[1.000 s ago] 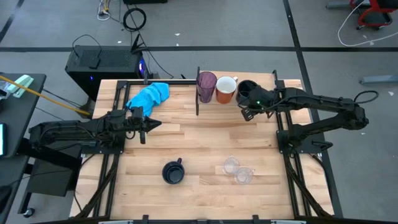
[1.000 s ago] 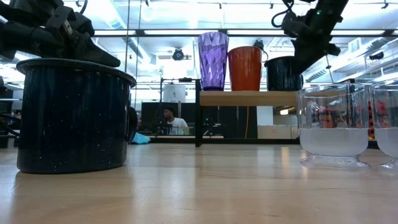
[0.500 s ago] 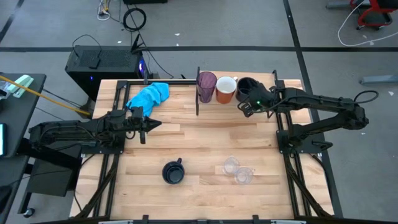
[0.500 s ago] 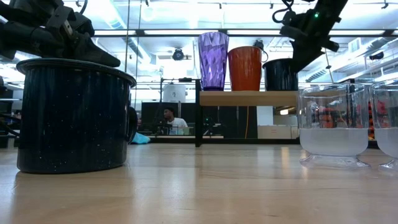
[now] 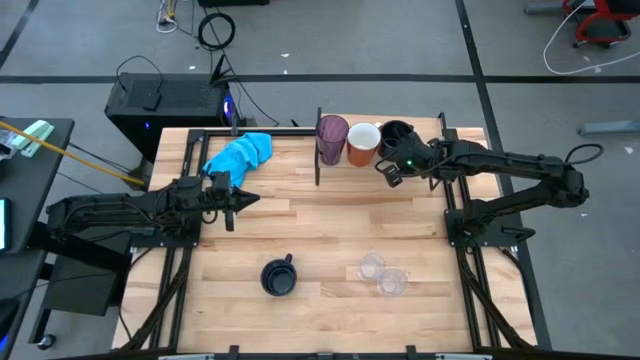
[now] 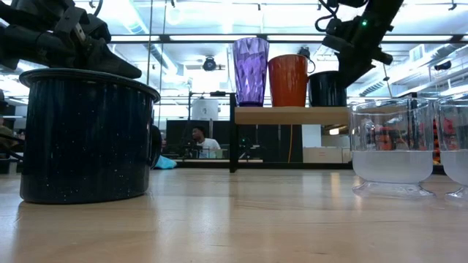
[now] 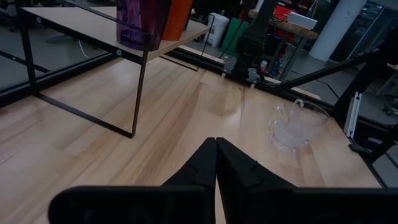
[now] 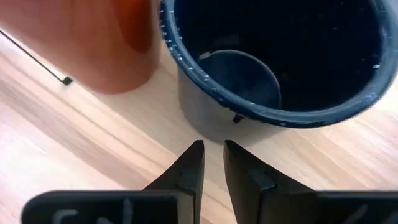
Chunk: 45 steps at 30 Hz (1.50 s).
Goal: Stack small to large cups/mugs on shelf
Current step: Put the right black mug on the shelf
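On the shelf (image 6: 292, 115) at the table's far side stand a purple tumbler (image 5: 332, 138), an orange mug (image 5: 362, 142) and a navy mug (image 5: 397, 134) in a row. My right gripper (image 8: 212, 149) slants down at the navy mug's near-right side, its fingers a narrow gap apart with nothing between them. A second navy mug (image 5: 279, 277) and two clear cups (image 5: 371, 266) (image 5: 391, 282) stand upright on the tabletop near the front edge. My left gripper (image 7: 216, 146) waits shut over the table's left part. My right gripper's fingertips (image 8: 198, 149) stand just before the navy mug's outer wall (image 8: 205, 121), low down, slanting in from above and from the table's right. Whether they touch the wall I cannot tell. The mug stands upright on the shelf beside the orange mug (image 8: 112, 43).
A bright blue cloth (image 5: 240, 155) lies crumpled at the table's far left. Thin black uprights (image 5: 318, 150) carry the shelf at its left end. Bare wood spans the table's middle between the shelf and the cups in front.
My right gripper has swung a little toward the table's left, staying at the navy mug on the shelf. That mug has slid slightly toward the orange mug and the far edge and still stands upright.
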### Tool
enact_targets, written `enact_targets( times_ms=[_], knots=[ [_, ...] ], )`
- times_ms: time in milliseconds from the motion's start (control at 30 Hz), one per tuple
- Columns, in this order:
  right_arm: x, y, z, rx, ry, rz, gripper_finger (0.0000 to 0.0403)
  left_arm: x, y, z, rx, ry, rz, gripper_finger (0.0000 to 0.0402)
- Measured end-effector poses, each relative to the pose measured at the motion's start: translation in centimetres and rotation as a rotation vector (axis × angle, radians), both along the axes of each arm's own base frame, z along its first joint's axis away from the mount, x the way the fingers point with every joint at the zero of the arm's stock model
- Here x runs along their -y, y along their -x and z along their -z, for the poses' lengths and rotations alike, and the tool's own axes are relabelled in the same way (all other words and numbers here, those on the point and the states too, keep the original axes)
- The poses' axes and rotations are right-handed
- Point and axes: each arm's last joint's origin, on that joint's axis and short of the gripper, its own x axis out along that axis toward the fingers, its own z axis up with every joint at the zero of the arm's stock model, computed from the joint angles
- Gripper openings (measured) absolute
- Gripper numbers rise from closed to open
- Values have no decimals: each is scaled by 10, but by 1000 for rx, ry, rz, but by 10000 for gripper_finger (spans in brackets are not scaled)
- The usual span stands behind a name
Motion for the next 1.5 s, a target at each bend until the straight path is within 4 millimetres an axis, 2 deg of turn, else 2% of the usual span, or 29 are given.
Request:
enact_targets(
  times_ms=[300,867,967,1100,1267,1500],
  knots=[
    [1,-9,-4,77,36,-23,68,0,0,0,1,1,0,19],
    [27,-1,-6,40,89,34,68,0,0,0,1,5,-1,22],
    [26,-1,-6,41,50,-15,68,0,0,0,1,5,-1,17],
    [22,6,-4,5,-11,-47,68,0,0,0,1,5,-1,13],
    [25,17,-3,-73,-34,24,68,0,0,0,1,6,-1,16],
    [35,27,-3,-152,39,135,68,0,0,0,1,8,-2,24]
  ],
)
